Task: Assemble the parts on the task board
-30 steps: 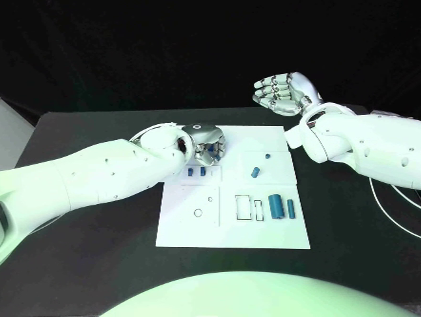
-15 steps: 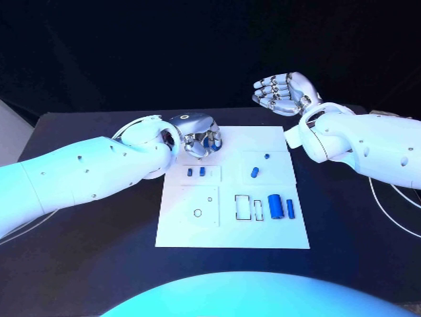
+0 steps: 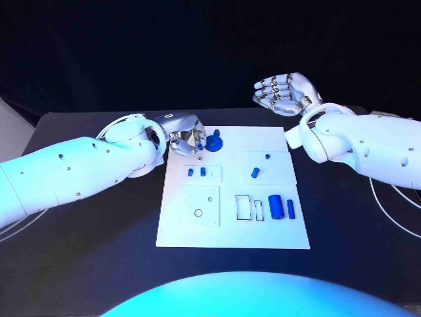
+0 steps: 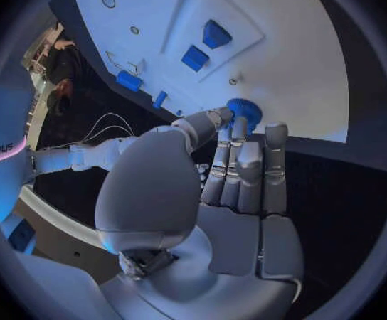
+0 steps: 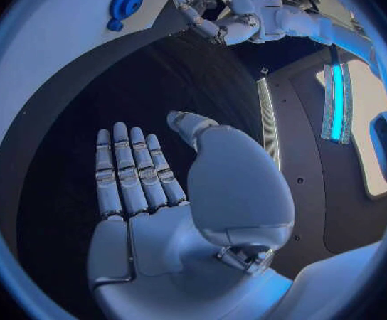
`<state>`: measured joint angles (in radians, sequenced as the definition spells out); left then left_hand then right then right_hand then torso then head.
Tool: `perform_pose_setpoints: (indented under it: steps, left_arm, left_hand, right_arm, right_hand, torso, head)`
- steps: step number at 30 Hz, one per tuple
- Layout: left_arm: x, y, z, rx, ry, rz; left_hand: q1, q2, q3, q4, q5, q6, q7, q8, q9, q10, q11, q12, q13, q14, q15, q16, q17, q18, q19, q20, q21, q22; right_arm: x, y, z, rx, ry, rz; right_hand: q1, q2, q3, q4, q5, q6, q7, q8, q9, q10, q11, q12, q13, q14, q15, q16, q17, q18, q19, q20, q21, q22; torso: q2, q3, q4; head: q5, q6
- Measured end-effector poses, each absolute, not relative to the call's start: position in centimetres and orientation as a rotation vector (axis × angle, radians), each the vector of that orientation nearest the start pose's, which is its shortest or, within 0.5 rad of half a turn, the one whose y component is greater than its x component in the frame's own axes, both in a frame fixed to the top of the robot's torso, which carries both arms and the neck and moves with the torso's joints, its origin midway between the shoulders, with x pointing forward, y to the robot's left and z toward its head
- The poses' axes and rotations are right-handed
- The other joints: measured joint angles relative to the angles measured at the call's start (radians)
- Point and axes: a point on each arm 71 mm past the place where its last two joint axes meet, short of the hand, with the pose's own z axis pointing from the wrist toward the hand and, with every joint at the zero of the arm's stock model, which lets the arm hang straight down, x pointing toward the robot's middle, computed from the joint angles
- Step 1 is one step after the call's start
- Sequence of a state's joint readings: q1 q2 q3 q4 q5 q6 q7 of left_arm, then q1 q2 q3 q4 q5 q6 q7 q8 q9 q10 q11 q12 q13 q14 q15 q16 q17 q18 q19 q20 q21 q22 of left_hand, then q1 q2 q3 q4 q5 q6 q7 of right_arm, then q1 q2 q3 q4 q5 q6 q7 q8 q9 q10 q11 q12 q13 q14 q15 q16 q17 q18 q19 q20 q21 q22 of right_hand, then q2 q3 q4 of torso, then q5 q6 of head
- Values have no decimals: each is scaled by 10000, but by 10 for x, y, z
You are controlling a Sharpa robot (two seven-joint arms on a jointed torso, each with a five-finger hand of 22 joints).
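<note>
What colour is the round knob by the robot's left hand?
Blue. The round knob shows best in the right wrist view, at the left hand's fingertips.

dim room, blue wash overall; glare on white arms; fisheye wrist views bend edges.

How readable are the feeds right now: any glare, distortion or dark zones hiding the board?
Head view: blue light washes the arms, but the task board reads clearly against the dark table. Left wrist view: fisheye bends the board's edges; the left hand blocks the middle, with the blue round part at its fingertips. Right wrist view: the board curves strongly; the right hand is evenly lit.
</note>
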<state>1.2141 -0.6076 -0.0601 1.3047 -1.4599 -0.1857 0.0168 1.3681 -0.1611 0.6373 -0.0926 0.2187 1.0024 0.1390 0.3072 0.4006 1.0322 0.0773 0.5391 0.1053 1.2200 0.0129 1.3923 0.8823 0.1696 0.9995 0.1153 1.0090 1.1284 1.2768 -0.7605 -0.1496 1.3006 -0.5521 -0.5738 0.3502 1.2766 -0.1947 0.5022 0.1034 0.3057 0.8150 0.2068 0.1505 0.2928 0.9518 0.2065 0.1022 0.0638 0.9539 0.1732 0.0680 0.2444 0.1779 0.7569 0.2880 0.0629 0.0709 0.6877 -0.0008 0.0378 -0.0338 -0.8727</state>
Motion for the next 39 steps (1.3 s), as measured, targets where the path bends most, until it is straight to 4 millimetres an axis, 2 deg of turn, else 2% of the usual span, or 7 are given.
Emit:
perform_pose_setpoints:
  steps: [13,18,39]
  left_arm:
    - [514,135,-215,3281,17982,-7306]
    - [514,135,-216,3307,18079,-7303]
    - [513,135,-220,3397,18429,-7205]
  left_hand:
    - [-40,-40,-1,0,0,-1,-1,-53,7,47,-21,-57,-1,-70,-1,0,-60,0,-47,-25,-63,-21]
    - [-40,-40,-1,0,-1,26,26,-58,6,47,-21,-57,-1,-70,-1,0,-60,0,-47,-25,-64,-21]
    - [-78,-80,-29,-27,-14,115,5,-116,34,191,-21,-117,6,-69,-1,-1,-5,0,-46,-25,-63,-12]
  right_arm:
    - [529,-240,-177,5388,13681,10301]
    - [529,-240,-177,5391,13682,10298]
    - [529,-240,-177,5395,13683,10295]
  right_hand:
    - [0,0,0,0,0,0,0,0,0,0,0,0,0,0,0,0,1,-1,0,0,0,1]
    - [0,0,0,0,0,0,0,0,0,0,0,0,0,0,0,0,1,0,0,0,0,1]
    - [0,0,0,0,0,0,0,0,1,0,0,1,0,0,0,0,2,-1,0,0,0,2]
  torso:
    - [15,-1,-16]
    - [13,13,-15]
    - [9,13,-13]
  head:
    - [28,0]
    - [30,0]
    - [34,0]
